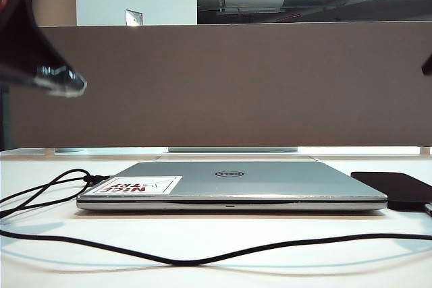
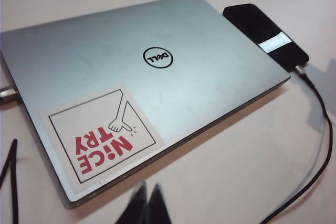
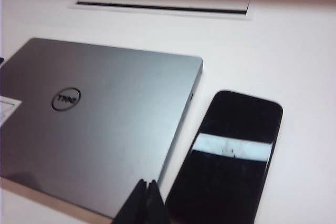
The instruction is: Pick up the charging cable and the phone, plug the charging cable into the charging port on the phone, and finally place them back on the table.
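The black phone (image 2: 265,35) (image 3: 228,156) lies flat on the white table (image 2: 231,156) beside the laptop's right edge. The charging cable (image 2: 320,129) runs to the phone's short end, where its silvery plug (image 2: 300,70) sits against the edge and covers the charging port. In the exterior view the cable (image 1: 202,259) snakes across the front of the table. My left gripper (image 2: 149,183) is nearly shut, above the table in front of the laptop. My right gripper (image 3: 147,181) is shut and empty, above the gap between laptop and phone.
A closed silver Dell laptop (image 1: 229,183) with a red-lettered sticker (image 2: 102,135) fills the middle of the table. A second thin black cord (image 1: 47,190) loops to its left side. A grey-brown divider panel (image 1: 236,85) stands behind. My left arm (image 1: 27,52) hangs at upper left.
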